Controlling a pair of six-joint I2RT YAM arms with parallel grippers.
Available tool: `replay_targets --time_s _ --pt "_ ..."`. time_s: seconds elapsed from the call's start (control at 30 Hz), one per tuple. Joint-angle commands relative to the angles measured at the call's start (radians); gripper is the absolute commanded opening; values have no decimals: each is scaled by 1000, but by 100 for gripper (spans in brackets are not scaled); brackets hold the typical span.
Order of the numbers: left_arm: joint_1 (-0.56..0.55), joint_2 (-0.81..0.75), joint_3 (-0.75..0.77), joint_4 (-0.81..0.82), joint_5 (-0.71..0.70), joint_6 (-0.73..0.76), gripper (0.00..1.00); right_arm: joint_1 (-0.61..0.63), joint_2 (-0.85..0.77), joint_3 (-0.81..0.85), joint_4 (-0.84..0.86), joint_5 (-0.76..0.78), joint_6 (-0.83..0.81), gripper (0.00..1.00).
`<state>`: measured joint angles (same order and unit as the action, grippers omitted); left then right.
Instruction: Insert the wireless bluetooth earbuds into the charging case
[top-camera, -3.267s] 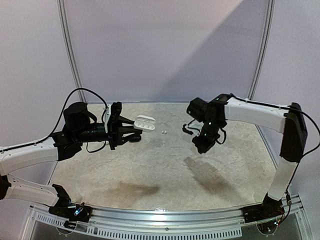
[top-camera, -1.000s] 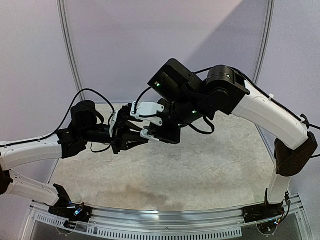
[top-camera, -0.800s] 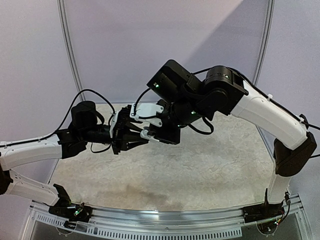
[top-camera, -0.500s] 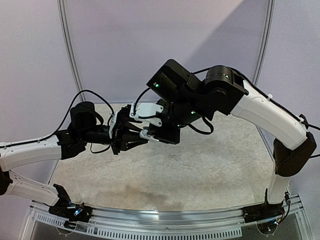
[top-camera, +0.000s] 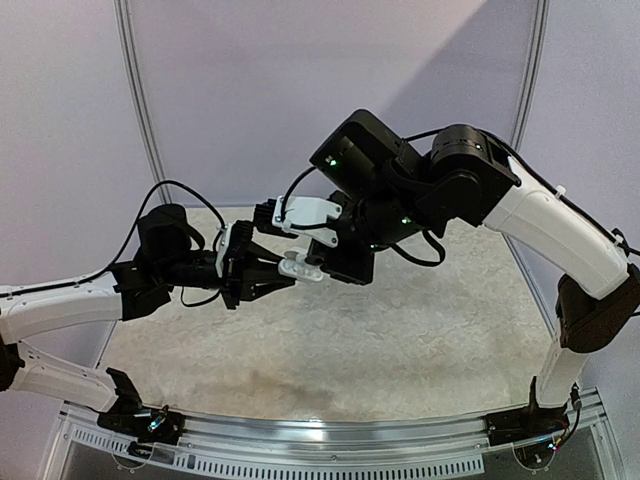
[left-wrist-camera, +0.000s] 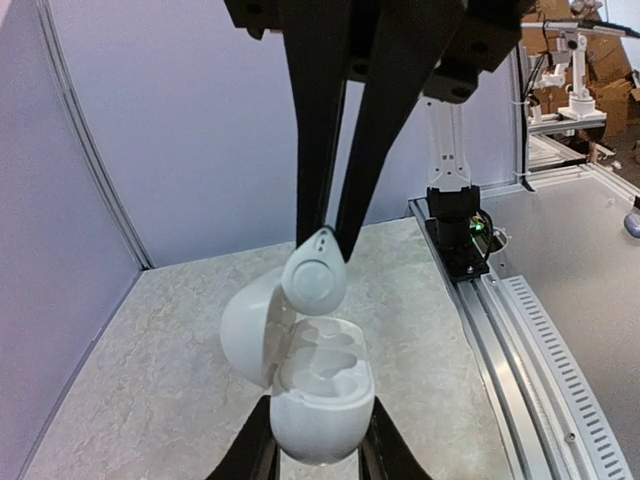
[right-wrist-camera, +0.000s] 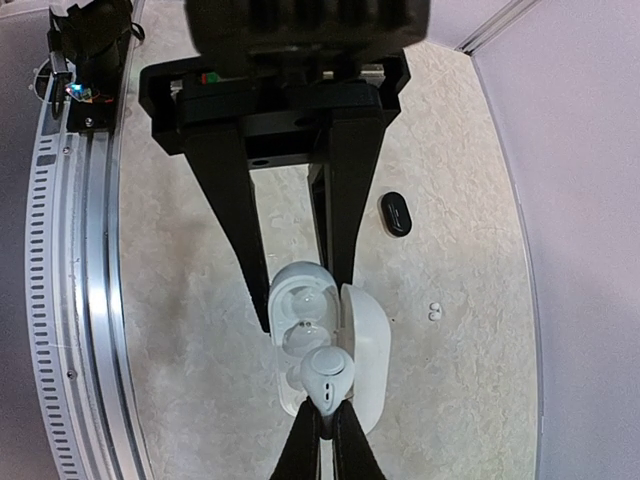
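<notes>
Left wrist view: the left gripper (left-wrist-camera: 318, 432) clamps the base of the white charging case (left-wrist-camera: 318, 390) between its two fingers, one on each side. The case's lid (left-wrist-camera: 246, 330) is swung open to the left. Directly above the open base, the right gripper (left-wrist-camera: 330, 240) reaches down, its jaws pinched tight on a white earbud (left-wrist-camera: 314, 283). The bud hangs just over the pockets; whether it touches the case I cannot tell.

Right wrist view: the right gripper's closed tips hold the earbud over the near pocket of the case, with the lid open to the right. The left gripper's fingers flank the base from above. On the table (right-wrist-camera: 200, 330) below, a black oval case (right-wrist-camera: 396, 213) lies beyond the lid, and a loose white bud (right-wrist-camera: 433, 312) lies beside the lid, further right.

Top external view: both arms meet in the air above the table, the case at the left gripper's fingertips, the right gripper just beside it.
</notes>
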<state>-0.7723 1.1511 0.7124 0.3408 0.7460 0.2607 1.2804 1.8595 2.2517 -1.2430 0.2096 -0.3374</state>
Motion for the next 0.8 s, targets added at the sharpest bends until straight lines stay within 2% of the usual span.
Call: replay_targets --time_s 0.0,0.4,0.77 --pt "-13 -16 -24 45 12 3 0 3 -24 -10 -29 12 19 0" --pt "-14 9 -47 145 88 55 0 3 -33 -51 -60 39 53 0" --pt "-10 17 -36 142 86 48 0 3 -77 -119 6 40 15 0"
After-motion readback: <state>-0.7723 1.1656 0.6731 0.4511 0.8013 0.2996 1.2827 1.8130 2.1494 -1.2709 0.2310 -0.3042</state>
